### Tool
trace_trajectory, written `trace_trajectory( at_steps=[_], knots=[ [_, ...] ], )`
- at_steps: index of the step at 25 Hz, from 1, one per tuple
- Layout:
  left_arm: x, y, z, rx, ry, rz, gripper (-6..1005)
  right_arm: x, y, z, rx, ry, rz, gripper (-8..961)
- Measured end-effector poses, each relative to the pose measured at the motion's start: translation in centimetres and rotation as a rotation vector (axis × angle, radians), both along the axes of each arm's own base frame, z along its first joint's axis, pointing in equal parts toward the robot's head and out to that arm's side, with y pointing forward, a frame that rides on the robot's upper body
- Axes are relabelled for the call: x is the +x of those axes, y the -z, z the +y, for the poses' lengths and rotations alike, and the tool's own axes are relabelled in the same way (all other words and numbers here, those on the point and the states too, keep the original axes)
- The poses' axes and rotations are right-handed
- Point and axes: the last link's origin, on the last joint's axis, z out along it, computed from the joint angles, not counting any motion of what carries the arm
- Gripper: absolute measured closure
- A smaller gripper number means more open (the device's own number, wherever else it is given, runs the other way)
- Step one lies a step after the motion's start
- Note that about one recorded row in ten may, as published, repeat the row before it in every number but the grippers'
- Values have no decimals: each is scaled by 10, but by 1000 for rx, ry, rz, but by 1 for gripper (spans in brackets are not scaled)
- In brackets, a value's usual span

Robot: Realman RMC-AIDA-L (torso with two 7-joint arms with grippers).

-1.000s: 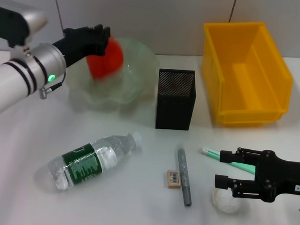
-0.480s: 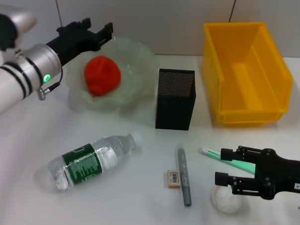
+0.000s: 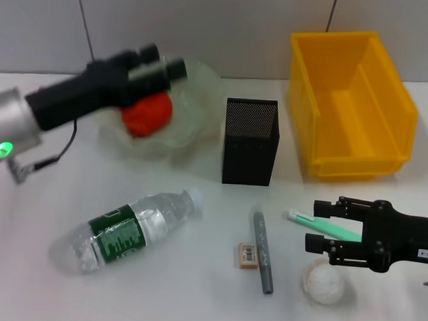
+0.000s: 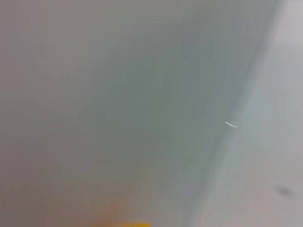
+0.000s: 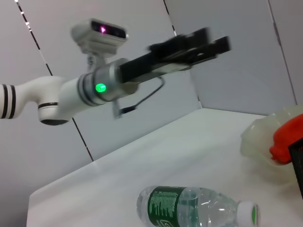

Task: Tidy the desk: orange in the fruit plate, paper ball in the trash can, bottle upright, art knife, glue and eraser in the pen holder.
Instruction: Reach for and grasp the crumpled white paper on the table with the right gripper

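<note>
The orange (image 3: 148,115) lies in the pale-green fruit plate (image 3: 203,85), also seen in the right wrist view (image 5: 286,142). My left gripper (image 3: 163,61) is open and empty, raised above the plate's near rim; it also shows in the right wrist view (image 5: 189,45). The bottle (image 3: 129,228) lies on its side at front left. The eraser (image 3: 247,254) and a grey art knife (image 3: 262,251) lie in front of the black pen holder (image 3: 250,141). My right gripper (image 3: 319,225) is open, over a green glue stick (image 3: 339,230), just behind the paper ball (image 3: 324,284).
The yellow trash can (image 3: 351,102) stands at the back right, next to the pen holder. The bottle (image 5: 199,208) and fruit plate (image 5: 262,137) show in the right wrist view. The left wrist view shows only a blurred grey wall.
My left gripper has let go of the orange, which now rests in the plate, and has lifted and swung toward the front. My right gripper has shifted slightly back, uncovering the paper ball.
</note>
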Motion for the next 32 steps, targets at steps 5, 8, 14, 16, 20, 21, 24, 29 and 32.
trace_trajectory(
  at_steps=[5,8,14,16,20,21,24,29,32],
  knots=[
    [-12,-5,-37,-213,128,56,186,-4,-3,5,-5,-6,-2,191],
    [-19,3,-56,-349,188,124,186,-5,-6,8,-12,-8,-5,191],
    [-31,17,-78,-407,241,182,187,-11,-11,15,-51,3,-36,191],
    [-34,18,-80,-391,240,173,187,-18,-18,21,-88,12,-54,191],
    [-36,20,-83,-367,238,152,187,-40,-35,34,-198,11,-165,190],
    [-36,20,-83,-365,239,150,187,-46,-38,36,-240,-1,-220,190],
    [-34,22,-82,-363,248,148,187,-63,-44,45,-331,-39,-385,190],
    [-33,23,-82,-367,247,145,187,-79,-41,55,-408,-96,-616,190],
    [-34,24,-82,-369,239,144,186,-85,-33,58,-423,-139,-704,190]
  ],
)
